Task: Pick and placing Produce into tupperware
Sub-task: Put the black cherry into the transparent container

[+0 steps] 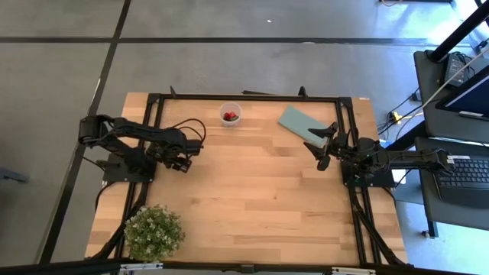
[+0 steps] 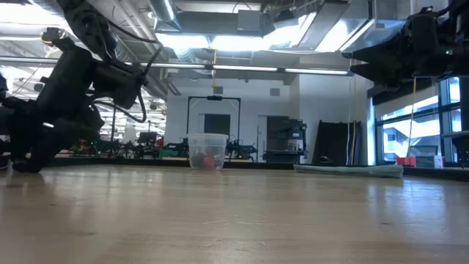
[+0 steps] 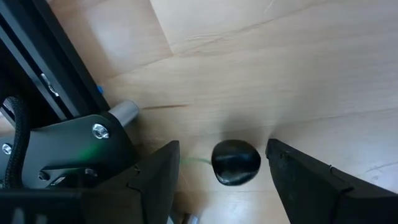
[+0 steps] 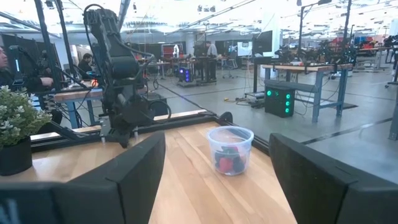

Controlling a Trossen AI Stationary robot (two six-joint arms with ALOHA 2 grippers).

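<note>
The tupperware [image 1: 231,114], a small clear round cup, stands on its base near the table's far edge with red and dark produce [image 4: 229,163] inside. One dark maroon piece of produce [image 3: 236,162] lies on the wood at the table's left. My left gripper [image 1: 182,163] points steeply down over it, open. Its fingers [image 3: 163,174] stand on either side of the piece, with a gap showing on each side. My right gripper [image 1: 326,147] waits at the table's right, open, held level and facing the cup [image 2: 207,152].
A flat teal piece [image 1: 303,125] lies at the far right, close to my right gripper. A leafy potted plant [image 1: 154,232] stands at the near left corner. A black frame rail [image 1: 244,98] runs round the table. Bare wood fills the middle.
</note>
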